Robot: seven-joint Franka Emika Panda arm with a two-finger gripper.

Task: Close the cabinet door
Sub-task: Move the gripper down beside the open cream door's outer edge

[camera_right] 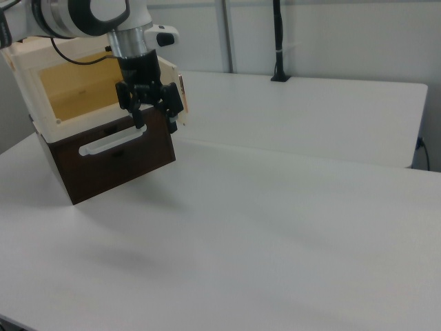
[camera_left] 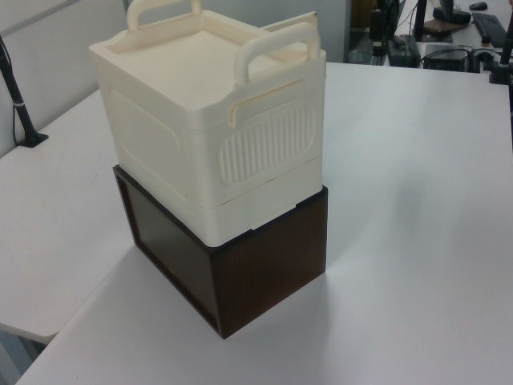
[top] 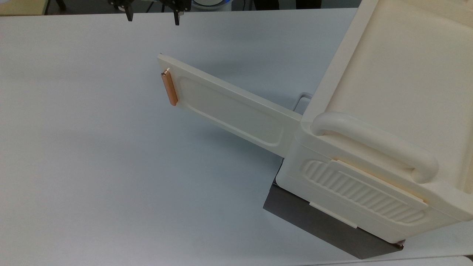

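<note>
One door is all we are dealing with: the cabinet door (top: pixel 225 107) is standing wide open, swinging out from the cabinet (top: pixel 391 122) toward the top view's left, its long axis running away from the hinge corner and its copper handle (top: pixel 169 88) sitting at the far free end. We are seeing the tool (top: pixel 152 16) hanging with its fingers (top: pixel 129 15) spread apart and gripping nothing, beyond the door's free end toward the top view's upper edge, apart from the panel. Judging from this, we are expecting the coming move to need the tool lowered beside the handle end, then pushing the panel round toward the cabinet's open front (camera_right: pixel 76 93) above the desk (top: pixel 92 166).
</note>
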